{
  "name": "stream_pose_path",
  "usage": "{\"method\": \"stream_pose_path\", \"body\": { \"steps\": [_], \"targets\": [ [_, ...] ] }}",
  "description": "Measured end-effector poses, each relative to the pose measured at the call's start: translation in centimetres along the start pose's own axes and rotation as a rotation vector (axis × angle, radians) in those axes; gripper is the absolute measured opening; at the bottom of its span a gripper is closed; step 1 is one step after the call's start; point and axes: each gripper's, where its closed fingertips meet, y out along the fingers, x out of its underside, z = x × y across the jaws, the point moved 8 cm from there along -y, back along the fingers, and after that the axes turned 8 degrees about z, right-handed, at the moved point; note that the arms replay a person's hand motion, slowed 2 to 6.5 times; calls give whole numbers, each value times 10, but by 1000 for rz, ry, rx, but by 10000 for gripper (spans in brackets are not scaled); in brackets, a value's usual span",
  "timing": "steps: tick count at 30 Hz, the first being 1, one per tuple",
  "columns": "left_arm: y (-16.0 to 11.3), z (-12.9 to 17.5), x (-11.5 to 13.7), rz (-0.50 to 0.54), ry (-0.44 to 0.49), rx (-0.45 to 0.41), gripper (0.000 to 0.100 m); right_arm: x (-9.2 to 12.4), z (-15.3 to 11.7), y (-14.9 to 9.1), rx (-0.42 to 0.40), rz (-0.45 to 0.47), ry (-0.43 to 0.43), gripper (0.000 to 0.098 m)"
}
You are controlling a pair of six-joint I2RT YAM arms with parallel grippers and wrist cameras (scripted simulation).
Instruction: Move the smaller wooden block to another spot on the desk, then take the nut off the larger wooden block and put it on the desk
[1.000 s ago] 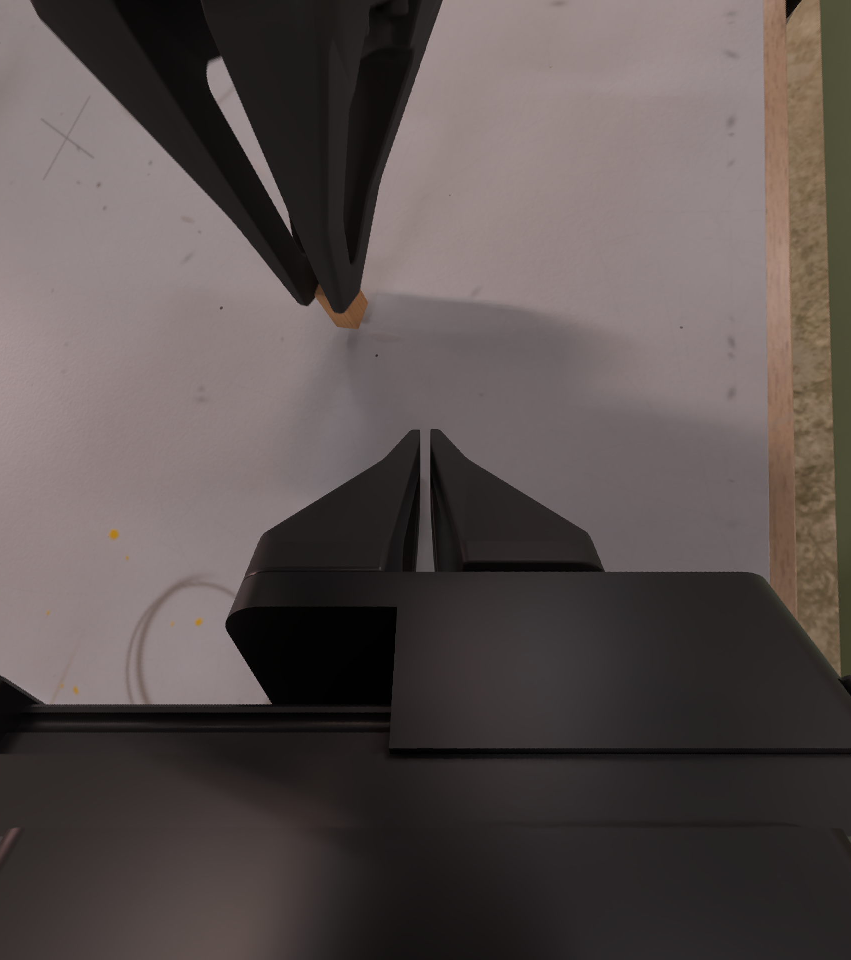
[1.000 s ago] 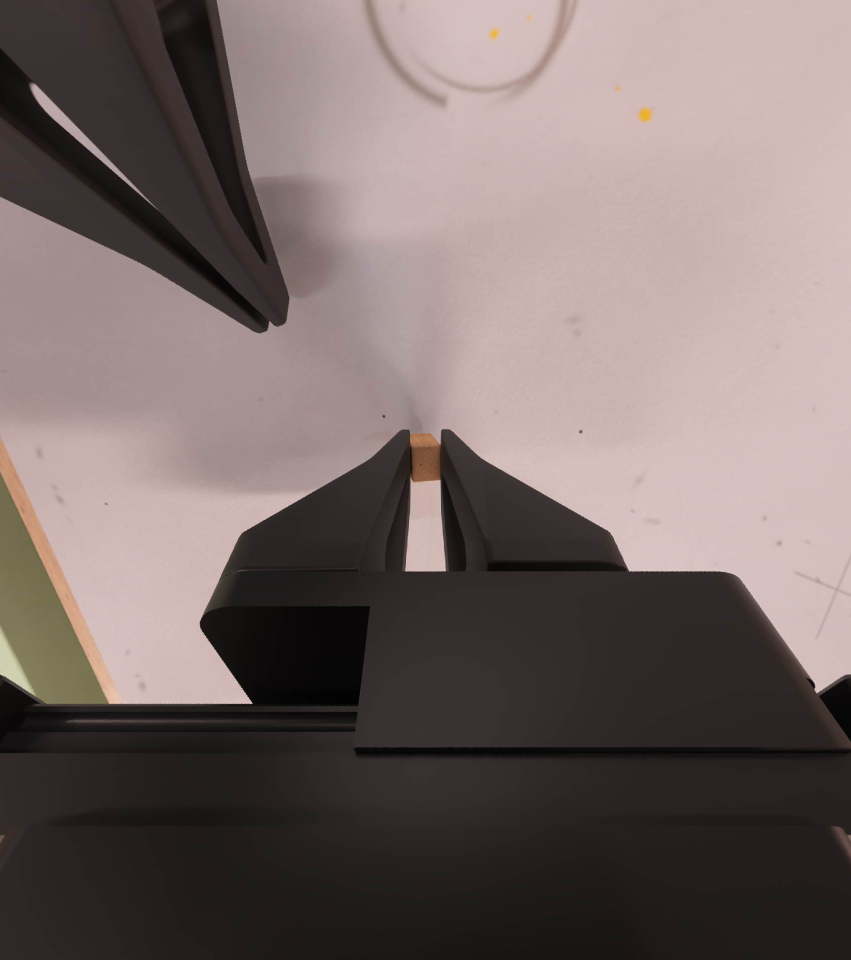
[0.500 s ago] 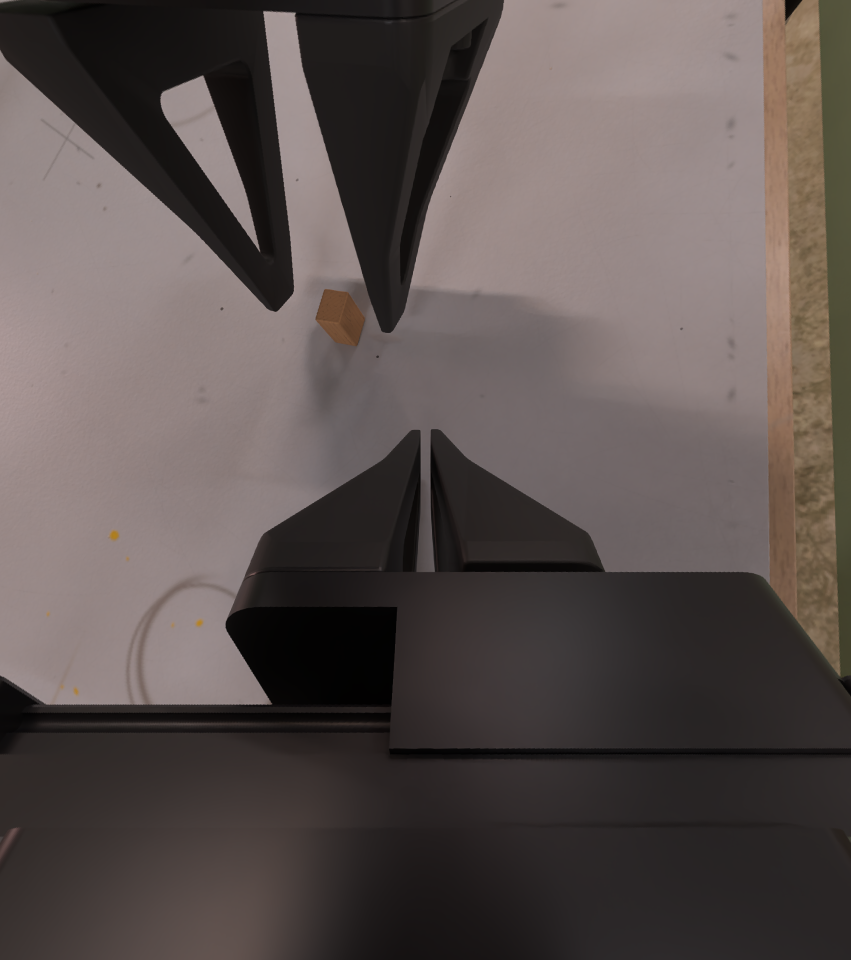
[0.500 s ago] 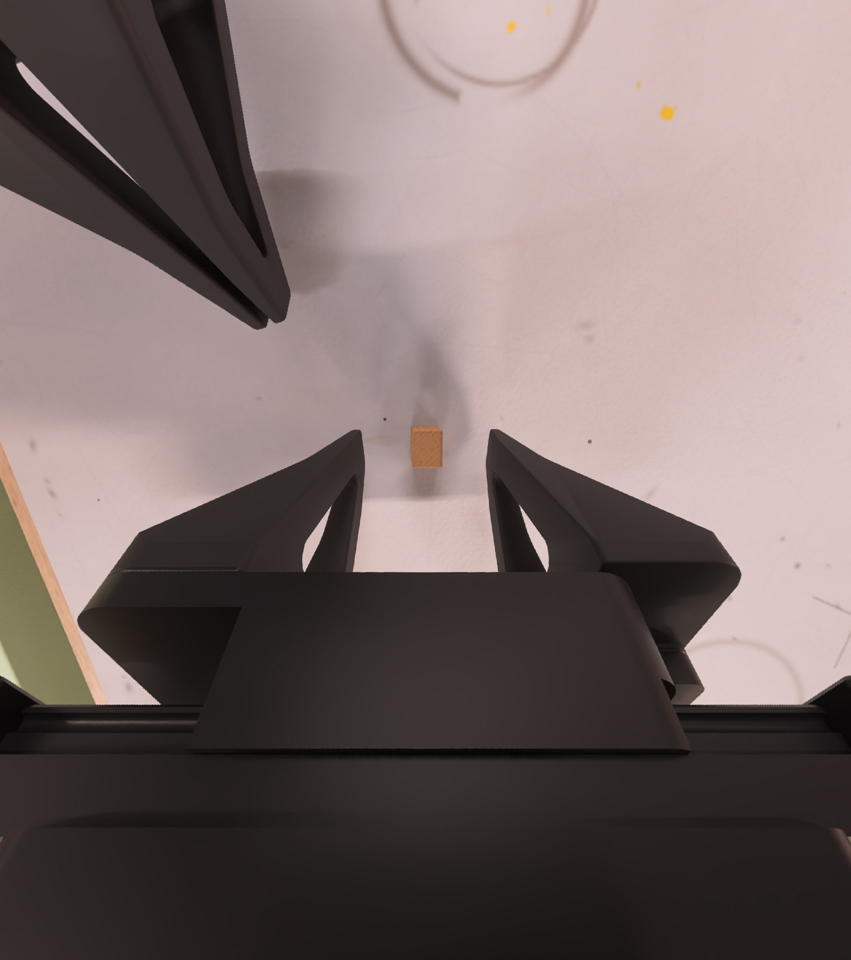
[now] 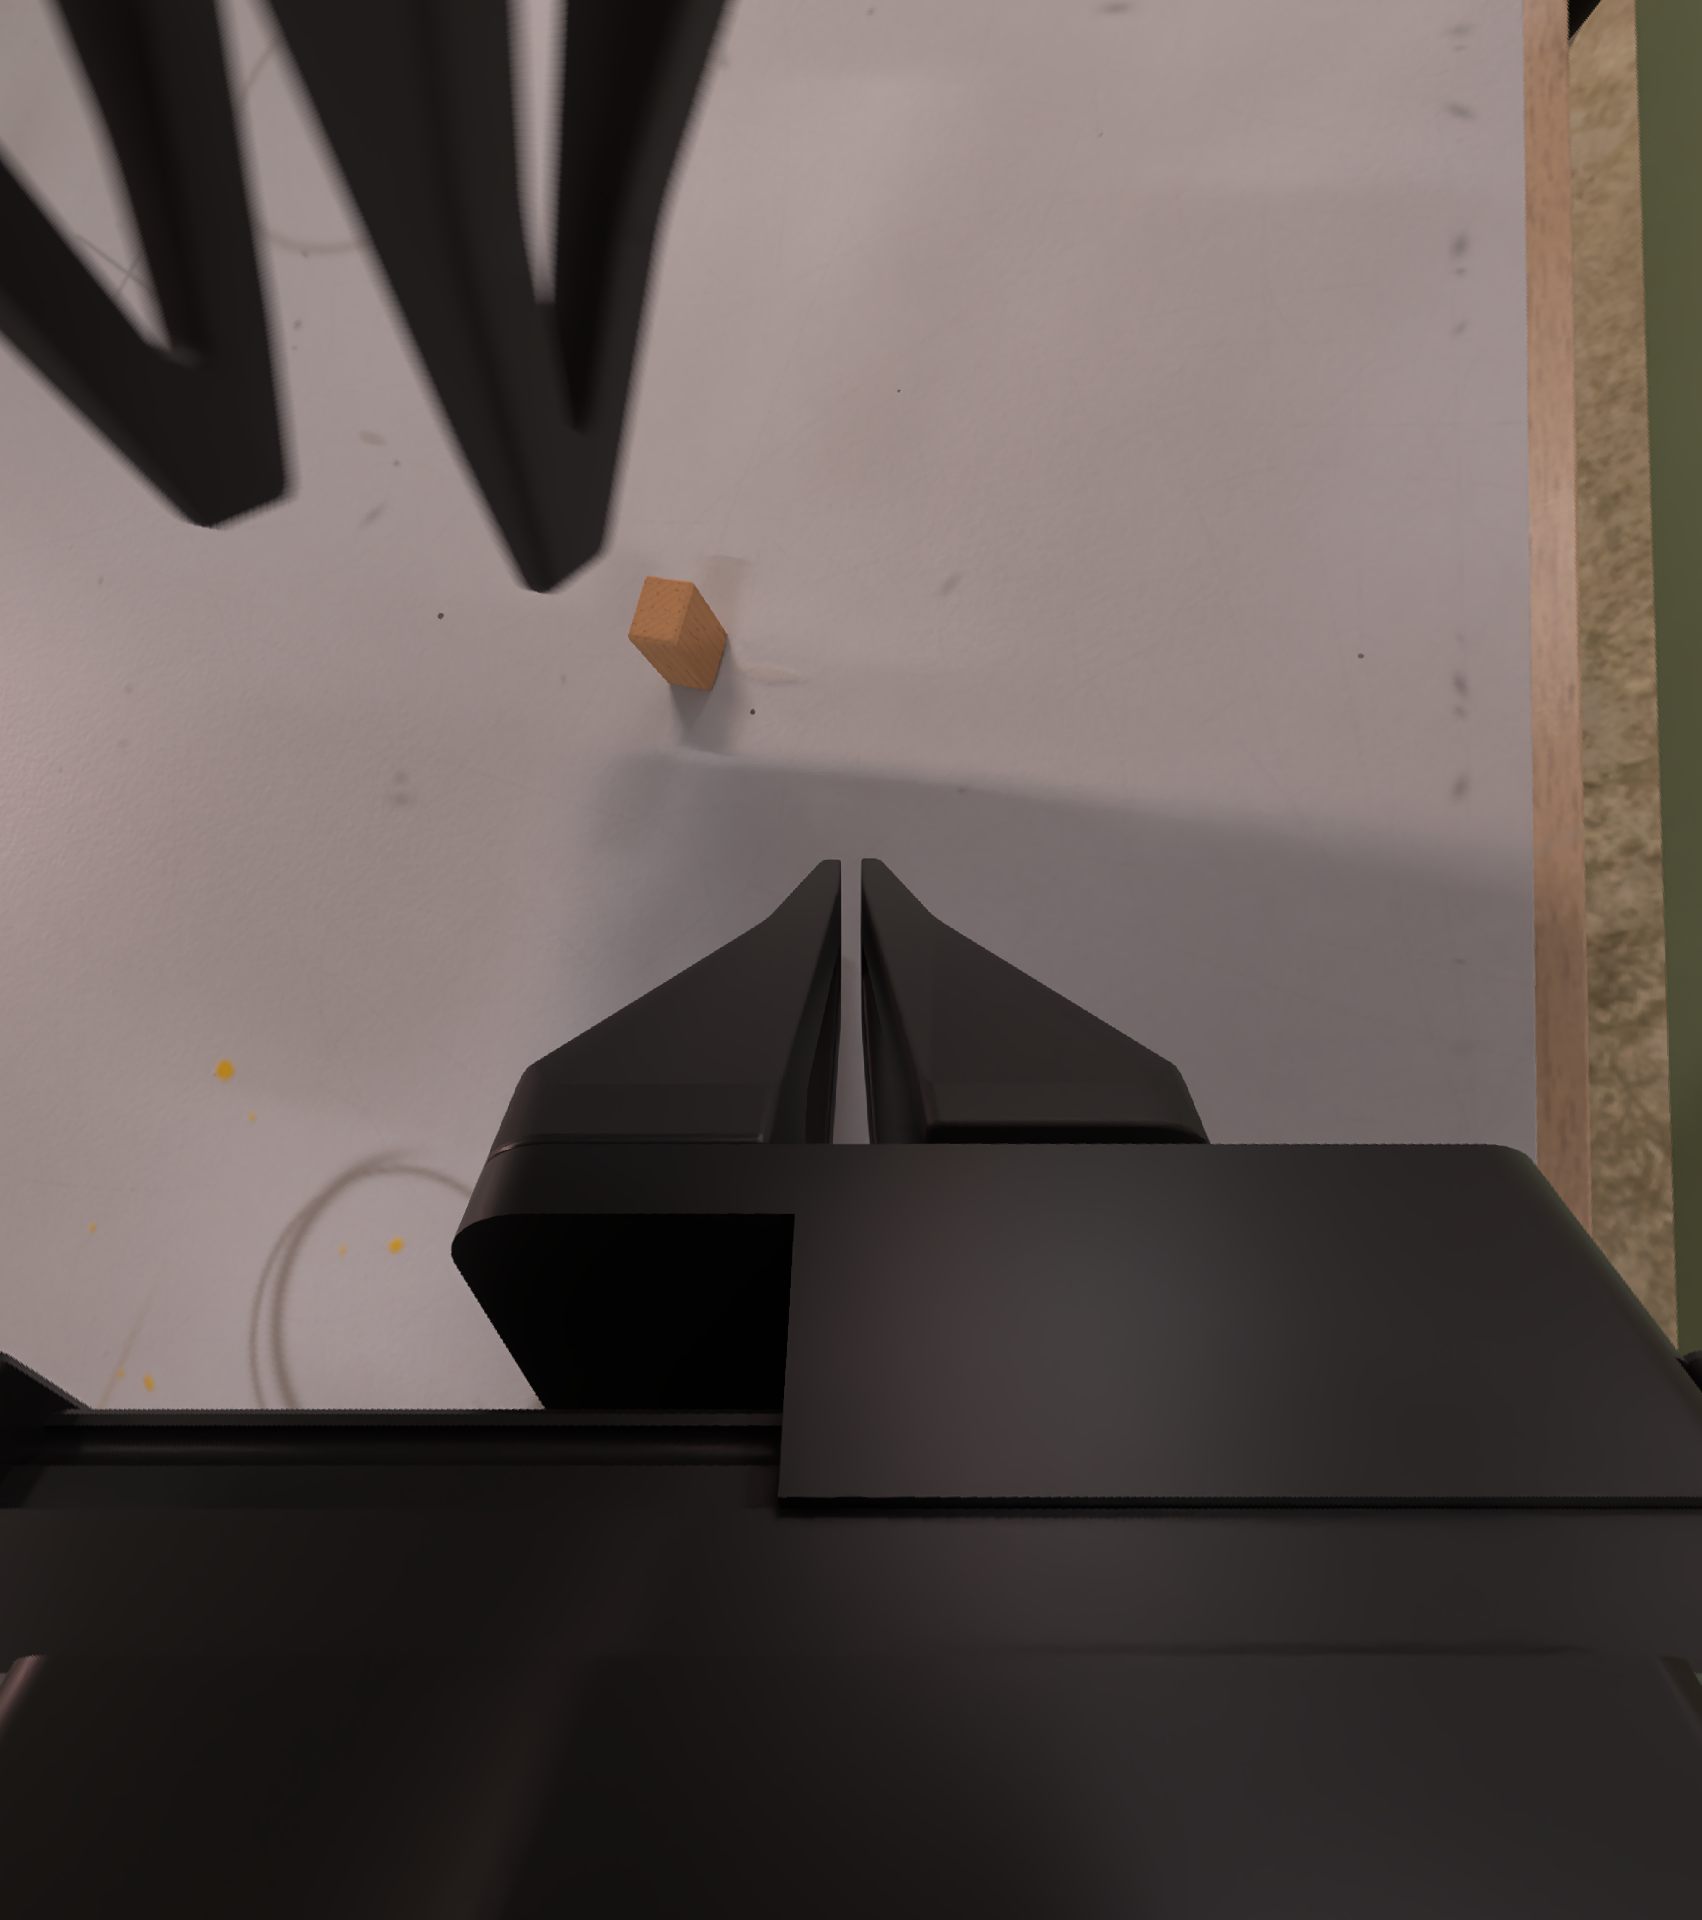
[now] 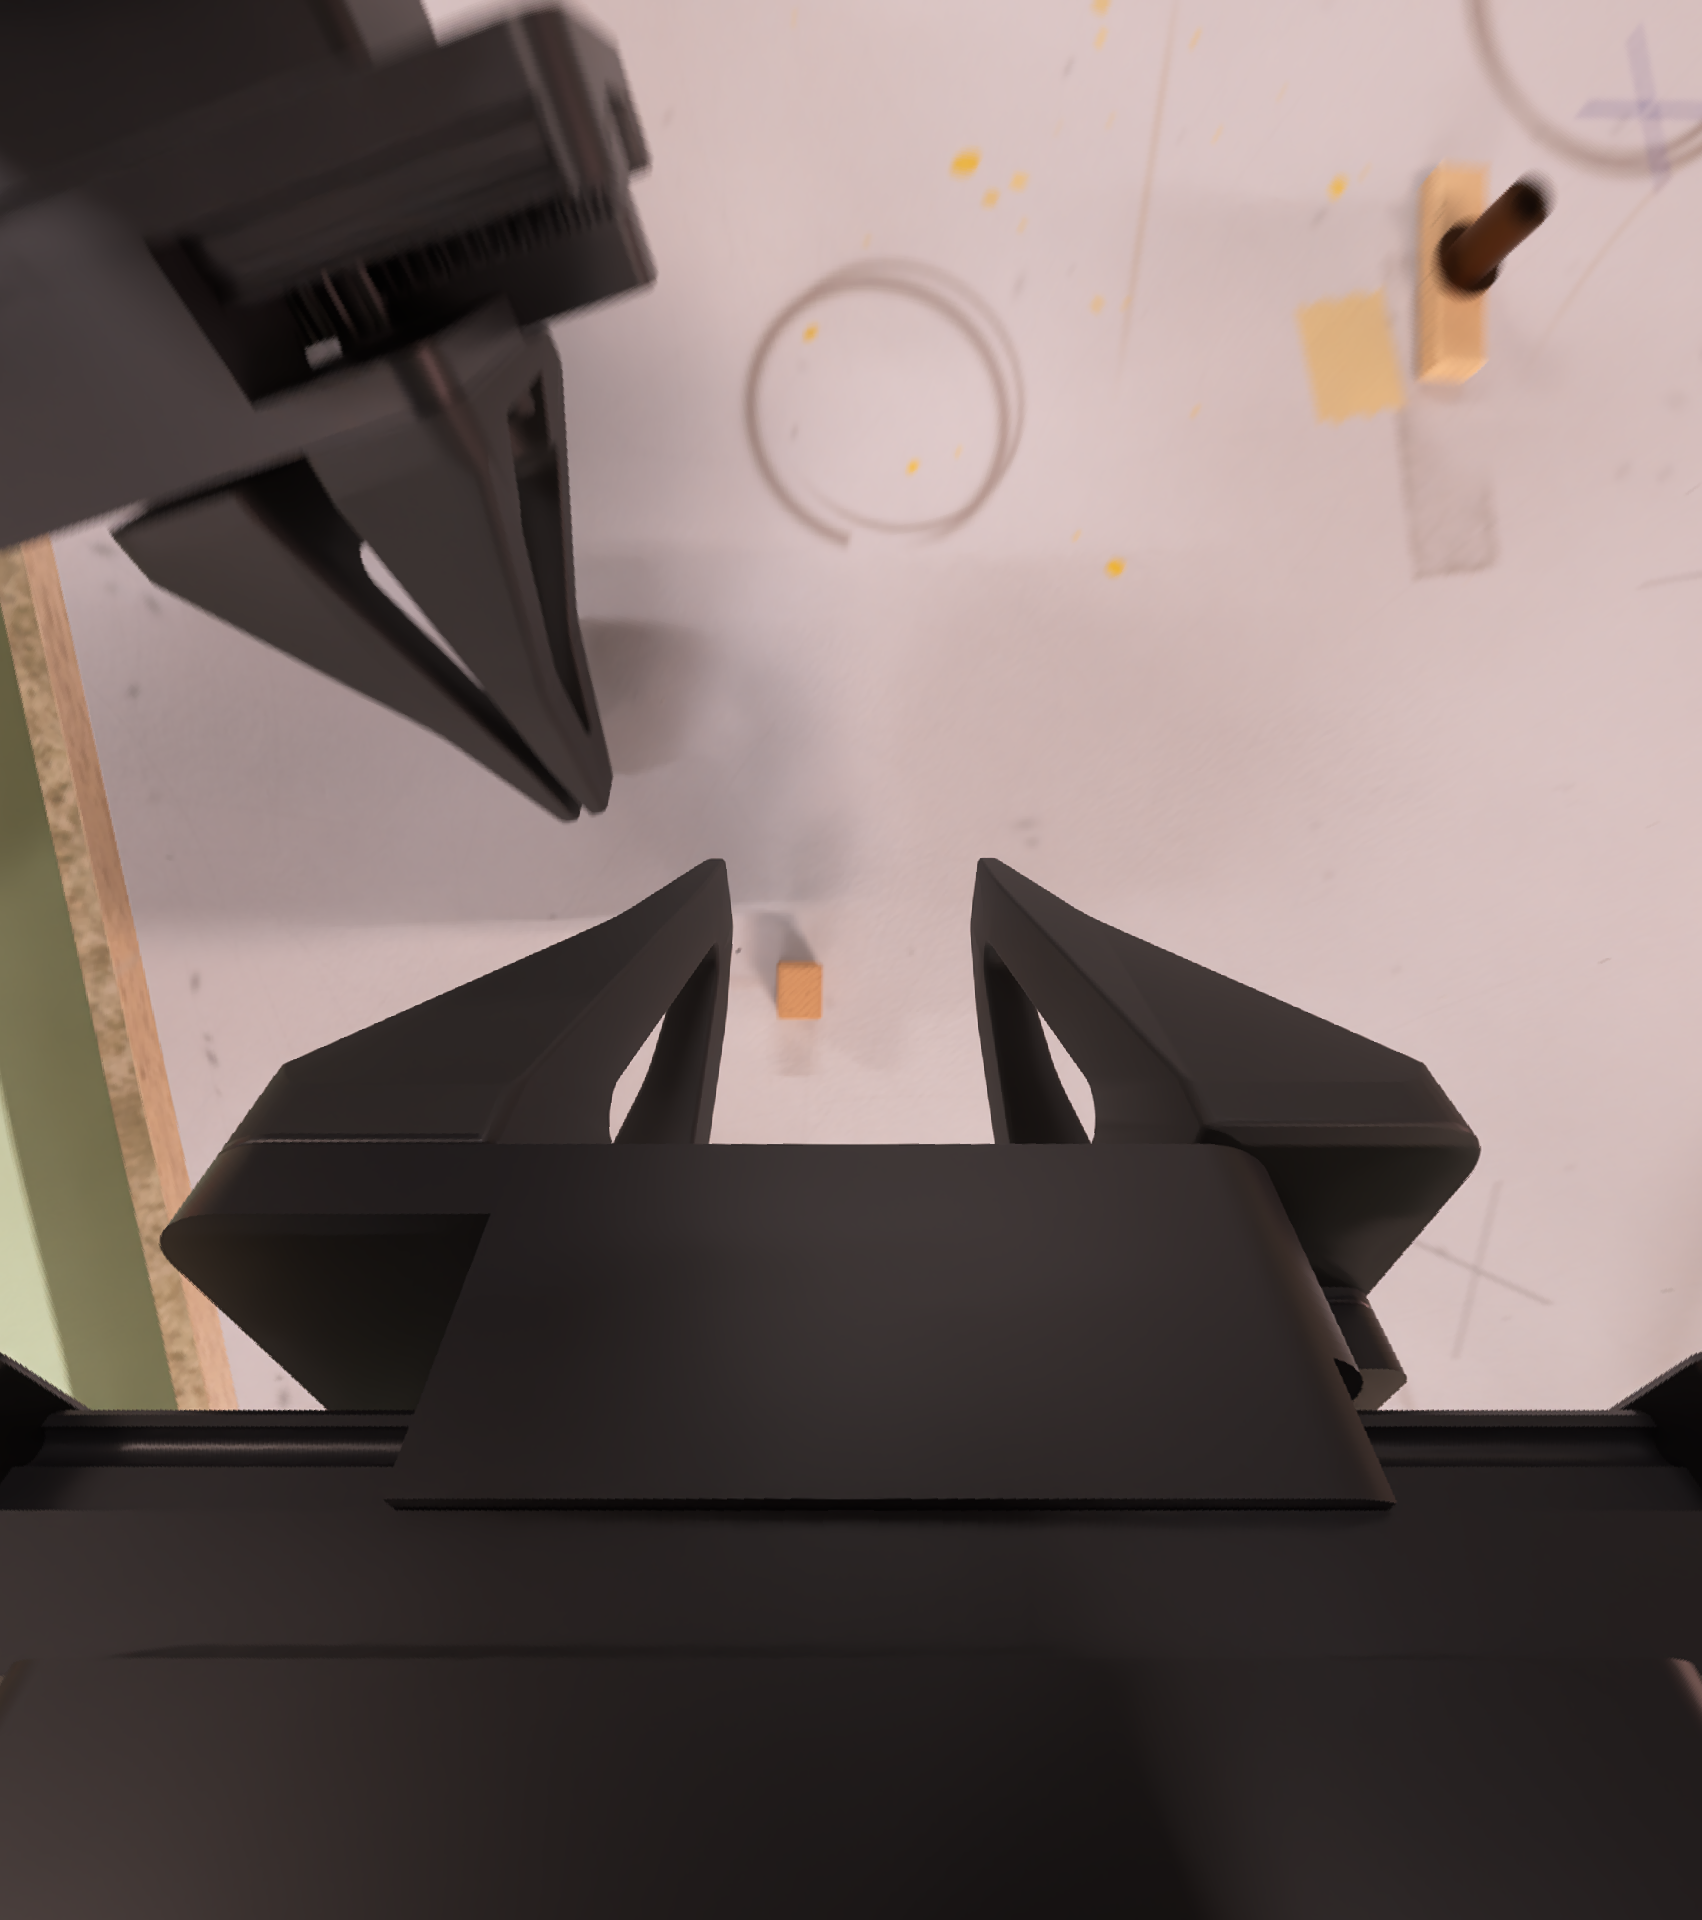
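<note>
We see our black right gripper raised above the small tan wooden cube, jaws wide apart, black left gripper beside it, jaws together, cube resting free on the pale scuffed desk.

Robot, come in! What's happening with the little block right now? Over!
Right tool open, empty. Left tool shut, empty. Smaller wooden block on desk, free. Nothing blocking.

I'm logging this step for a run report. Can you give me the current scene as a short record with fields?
small block: small wooden block lies free on the desk
right tool: right tool open, raised over the block, not touching
left tool: left tool shut, empty
large block: larger wooden block far off, dark peg-like piece on it
stage: block set down; nut step not yet begun
</note>
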Motion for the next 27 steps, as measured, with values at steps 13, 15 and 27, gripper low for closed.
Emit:
{"method": "stream_pose_path", "body": {
  "steps": [13,15,27],
  "targets": [
    [0,0,0,0,0,0,30,-81,59,-8,33,167,-62,345],
    [0,0,0,0,0,0,30,-91,71,-1,38,165,-45,338],
    [0,0,0,-1,-2,4,30,-112,119,78,83,-10,45,278]
  ]
}}
